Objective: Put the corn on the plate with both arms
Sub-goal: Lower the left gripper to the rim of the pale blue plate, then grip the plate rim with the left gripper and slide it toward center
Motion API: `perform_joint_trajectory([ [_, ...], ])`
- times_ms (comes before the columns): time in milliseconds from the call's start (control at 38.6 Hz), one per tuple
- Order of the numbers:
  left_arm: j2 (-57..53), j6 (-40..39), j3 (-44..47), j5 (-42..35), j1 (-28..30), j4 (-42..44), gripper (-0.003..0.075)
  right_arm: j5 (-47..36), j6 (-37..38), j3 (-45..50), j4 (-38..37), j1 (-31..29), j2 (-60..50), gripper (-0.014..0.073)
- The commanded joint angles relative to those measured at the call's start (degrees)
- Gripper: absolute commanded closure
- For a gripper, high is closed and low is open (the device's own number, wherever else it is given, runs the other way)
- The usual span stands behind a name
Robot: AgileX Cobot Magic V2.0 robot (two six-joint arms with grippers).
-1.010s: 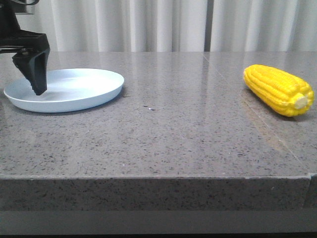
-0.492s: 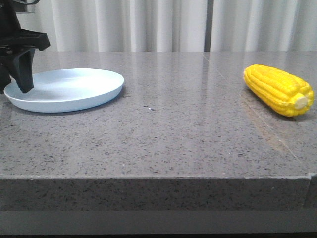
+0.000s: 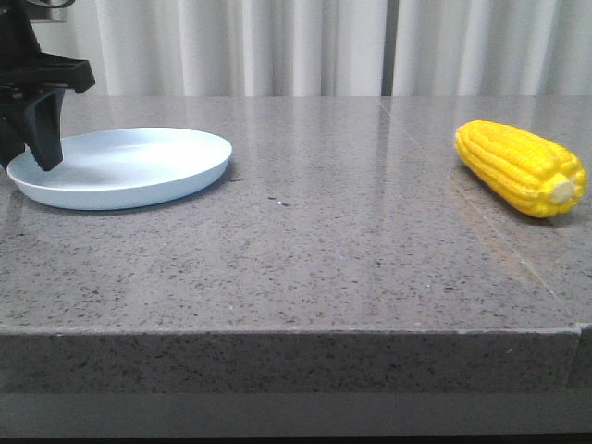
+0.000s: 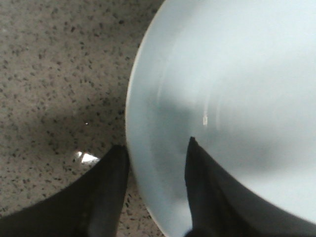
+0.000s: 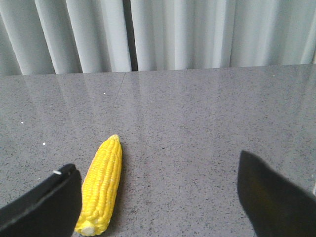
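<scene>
The yellow corn (image 3: 518,166) lies on the grey stone table at the far right, its cream stub end toward the front. The pale blue plate (image 3: 139,171) sits at the left and holds nothing. My left gripper (image 3: 28,163) is at the plate's left rim. In the left wrist view my left gripper (image 4: 156,144) is open and astride the rim of the plate (image 4: 237,74), one finger over the table and one over the plate. My right gripper (image 5: 157,163) is wide open above the table. The corn (image 5: 102,185) lies just inside one of its fingers, untouched.
The grey speckled table (image 3: 351,240) runs to a front edge low in the front view. White curtains (image 3: 277,46) hang behind the table. My right arm does not show in the front view.
My left gripper has stayed at the plate's left rim, and its fingers have drawn closer together. The corn and plate have not moved.
</scene>
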Motion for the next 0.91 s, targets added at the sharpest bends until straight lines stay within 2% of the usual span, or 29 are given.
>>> perform_joint_trajectory([
  [0, -2.57, -0.39, -1.84, -1.64, -0.18, -0.35, 0.0461, -4.99, -0.32, -2.07, 0.32, -0.05, 0.8, -0.0066],
  [129, -2.57, -0.39, -1.84, -1.33, -0.18, -0.43, 0.0515, -4.99, -0.32, -2.07, 0.32, -0.05, 0.8, -0.0066],
  [414, -2.57, -0.39, -1.84, -1.28, -0.18, -0.43, 0.0741, -4.99, -0.32, -2.07, 0.32, -0.05, 0.8, -0.0066],
  [673, -2.68, -0.39, -1.84, -1.52, -0.18, -0.48, 0.0741, -4.99, -0.32, -2.07, 0.32, -0.05, 0.8, -0.0066],
  [880, -4.18, 0.15, -4.9, -0.07, -0.18, -6.07, 0.0741, -4.99, -0.32, -2.07, 0.32, -0.05, 0.8, -0.0066],
])
